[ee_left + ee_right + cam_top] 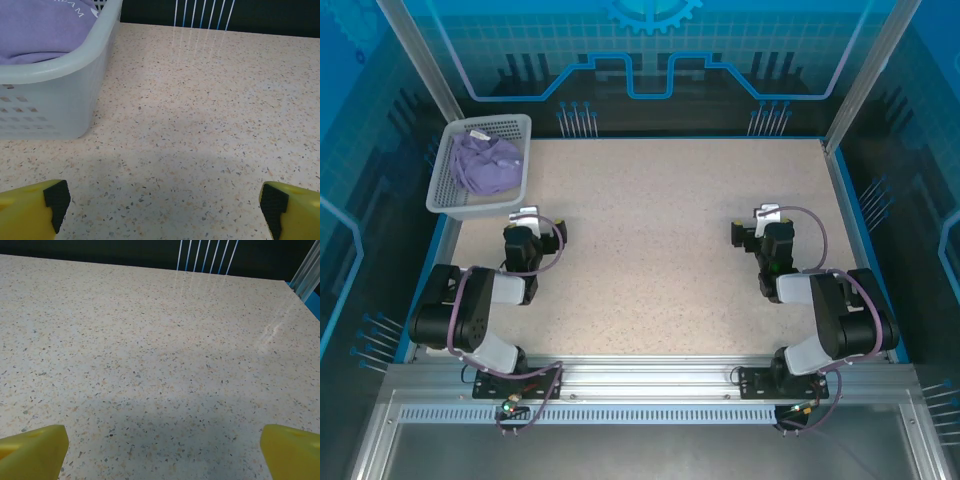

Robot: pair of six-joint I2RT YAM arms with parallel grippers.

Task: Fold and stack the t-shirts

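Note:
A crumpled lavender t-shirt [485, 162] lies inside the pale mesh basket [516, 178] at the table's far left corner. In the left wrist view the shirt [40, 27] shows white lettering above the basket's rim [75, 60]. My left gripper [526, 217] sits just in front of the basket, open, with bare tabletop between its yellow fingers [30, 212]. My right gripper [766, 215] hovers over the right half of the table, far from the shirt. It is open too, its fingers [32, 450] wide apart over bare table.
The speckled tabletop [650, 240] stretches between the two arms. Blue raised edges [848, 215] border it left and right, with metal frame posts at the back corners. The basket wall [45, 110] stands close to the left gripper's left side.

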